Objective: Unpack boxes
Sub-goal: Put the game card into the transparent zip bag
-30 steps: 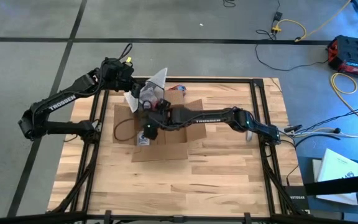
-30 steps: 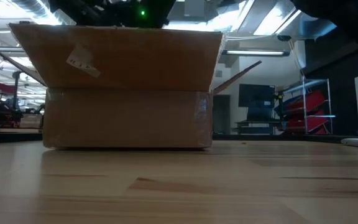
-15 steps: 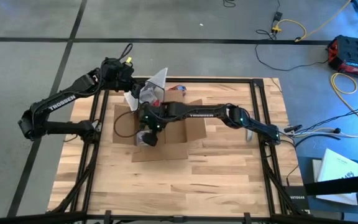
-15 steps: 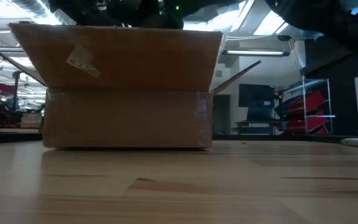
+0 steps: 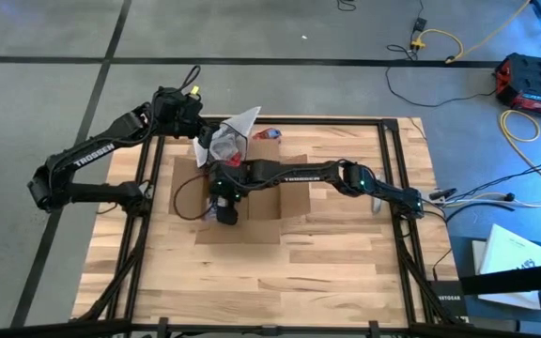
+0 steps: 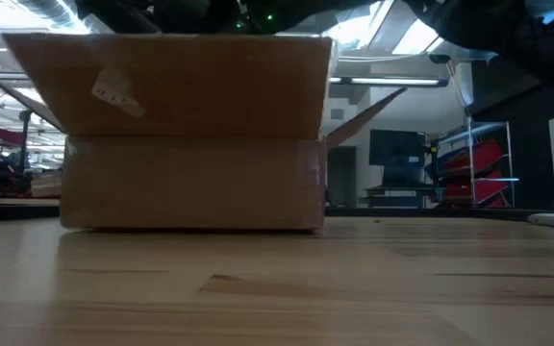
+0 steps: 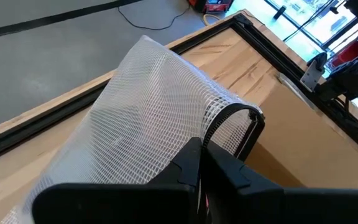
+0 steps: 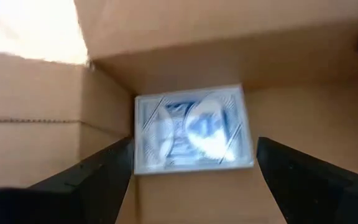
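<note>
While my right hand (image 5: 222,212) gapes inside the box (image 5: 242,192) | left hand (image 5: 212,143) pinches mesh bag (image 5: 230,131) | wood table (image 5: 327,253), concrete floor (image 5: 280,84).

Bright ceiling glare behind the shaded box (image 6: 192,135) (right wrist view motion-blurred).

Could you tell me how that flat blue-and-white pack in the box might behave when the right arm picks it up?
The pack looks flat and rectangular, so probably stiff. It lies in the box corner against the walls, so the open right end effector may struggle for purchase.
</note>
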Robot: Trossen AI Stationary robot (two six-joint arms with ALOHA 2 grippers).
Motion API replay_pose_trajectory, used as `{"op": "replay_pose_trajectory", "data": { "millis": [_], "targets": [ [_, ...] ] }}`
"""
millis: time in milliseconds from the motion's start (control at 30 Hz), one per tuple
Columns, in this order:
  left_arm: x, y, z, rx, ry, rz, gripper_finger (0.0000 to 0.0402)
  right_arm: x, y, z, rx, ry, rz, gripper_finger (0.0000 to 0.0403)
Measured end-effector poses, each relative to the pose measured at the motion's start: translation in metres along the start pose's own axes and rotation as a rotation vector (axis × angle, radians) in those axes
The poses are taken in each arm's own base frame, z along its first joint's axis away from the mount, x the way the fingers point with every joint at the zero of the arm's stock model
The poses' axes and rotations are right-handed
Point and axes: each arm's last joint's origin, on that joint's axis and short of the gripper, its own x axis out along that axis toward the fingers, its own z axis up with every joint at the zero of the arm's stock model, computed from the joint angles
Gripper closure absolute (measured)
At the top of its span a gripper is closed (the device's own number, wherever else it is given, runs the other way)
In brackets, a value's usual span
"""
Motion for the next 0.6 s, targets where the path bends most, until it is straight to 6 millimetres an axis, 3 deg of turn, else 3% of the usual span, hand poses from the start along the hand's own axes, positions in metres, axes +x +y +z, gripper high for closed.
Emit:
{"op": "replay_pose_trajectory", "data": {
  "millis": [600],
  "targets": [
    [0.0, 0.0, 0.0, 0.0, -0.001, 0.004, 0.0402, 0.035, -0.003, -0.008, -0.101, -0.037, 0.011, 0.0079]
  ]
}}
